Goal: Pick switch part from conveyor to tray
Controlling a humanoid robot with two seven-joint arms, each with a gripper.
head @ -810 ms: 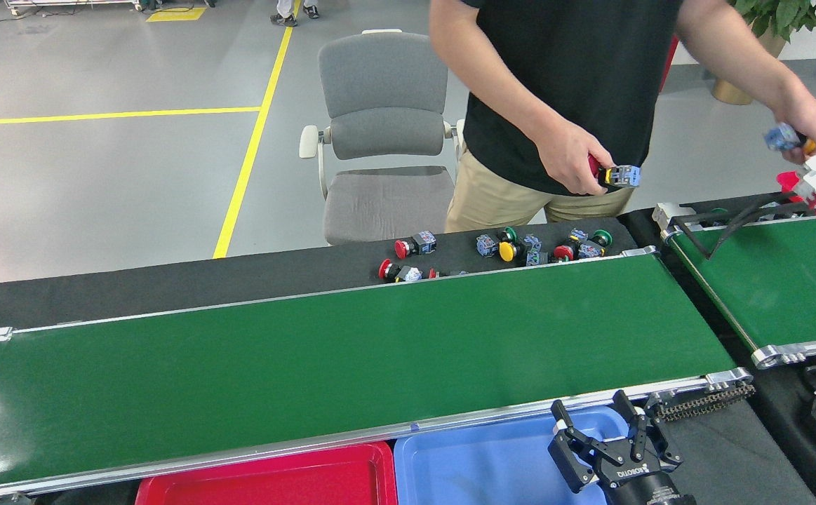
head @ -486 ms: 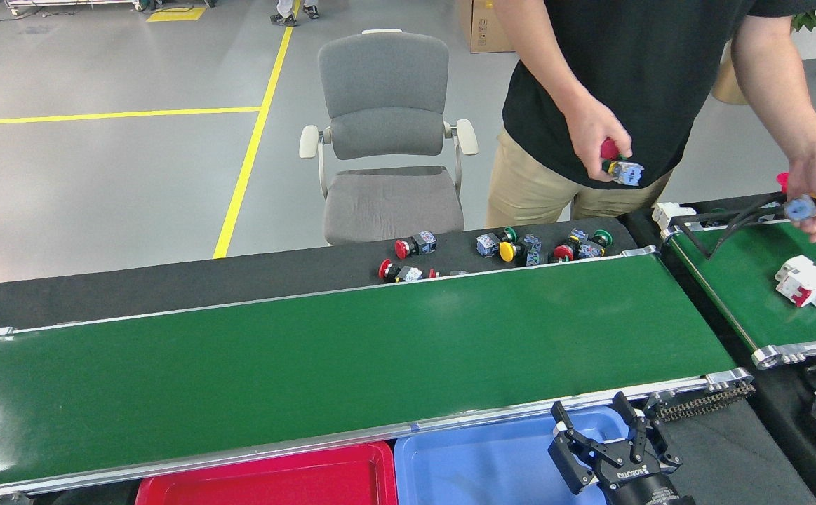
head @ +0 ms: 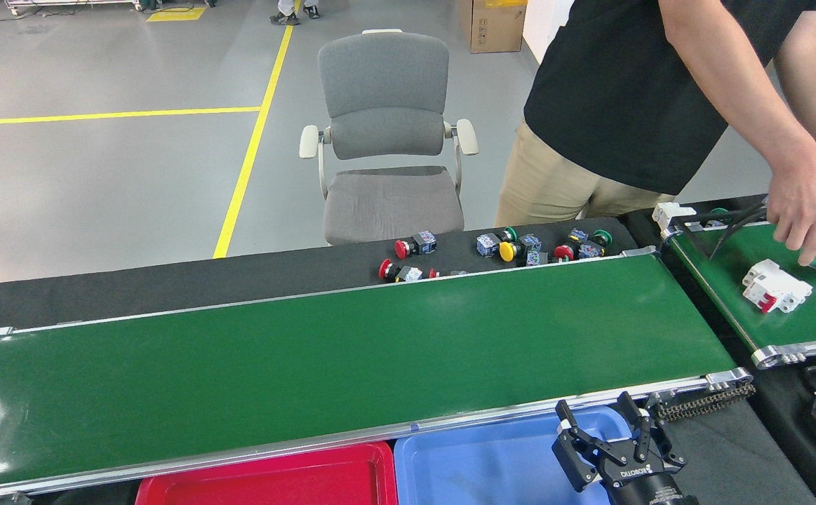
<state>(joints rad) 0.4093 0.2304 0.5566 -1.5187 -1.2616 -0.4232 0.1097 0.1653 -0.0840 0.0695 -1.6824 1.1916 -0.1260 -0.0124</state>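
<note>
While the conveyor (head: 351, 344) runs bare, I'm waiting: my right tool (head: 607, 428) hangs wide, empty, over the blue tray (head: 478, 470). White switch part (head: 776, 285) sits on the side belt (head: 765, 294) near a person's hand (head: 804, 210). Next: let it cross, then reach

Only our right gripper (head: 600, 431) is in view. It is black throughout, built of angular linkage plates joined by small visible pivot pins, with two slender fingers ending in narrow tips. A small white fitting sits near the tip of each finger. White lettering is printed across the front of the body; below it the wrist housing is round and black.
</note>
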